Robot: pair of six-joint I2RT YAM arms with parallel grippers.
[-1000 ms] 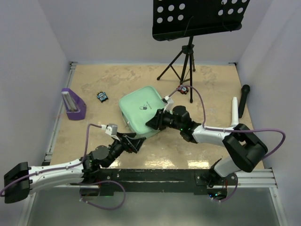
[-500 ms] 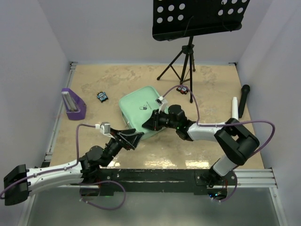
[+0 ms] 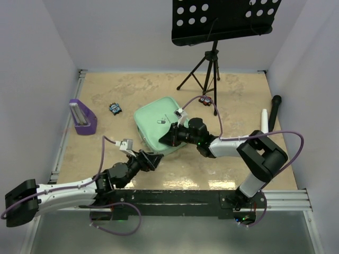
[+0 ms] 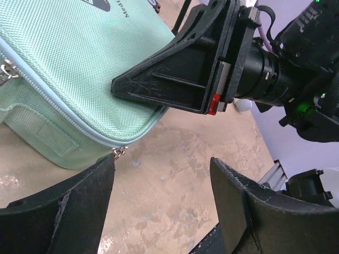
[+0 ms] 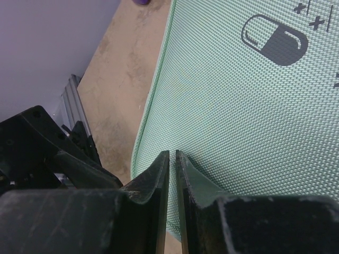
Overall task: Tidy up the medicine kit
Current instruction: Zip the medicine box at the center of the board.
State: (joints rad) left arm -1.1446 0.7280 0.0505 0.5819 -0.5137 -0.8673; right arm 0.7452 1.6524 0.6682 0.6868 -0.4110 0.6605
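While the right gripper (image 5: 172, 174) presses its jaws nearly together on the kit (image 3: 158, 126) at frame centre, the left gripper (image 4: 161, 185) gapes before its zipper pull (image 4: 118, 152). The kit lies zipped — a small blue figure sits loose upper left, so progress is unclear.

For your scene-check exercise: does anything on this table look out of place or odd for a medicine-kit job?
Yes. A music stand stands at the back and a microphone lies by the right wall; neither suits a medicine kit. The green kit sits askew, zipped shut, with two small figures loose outside it.
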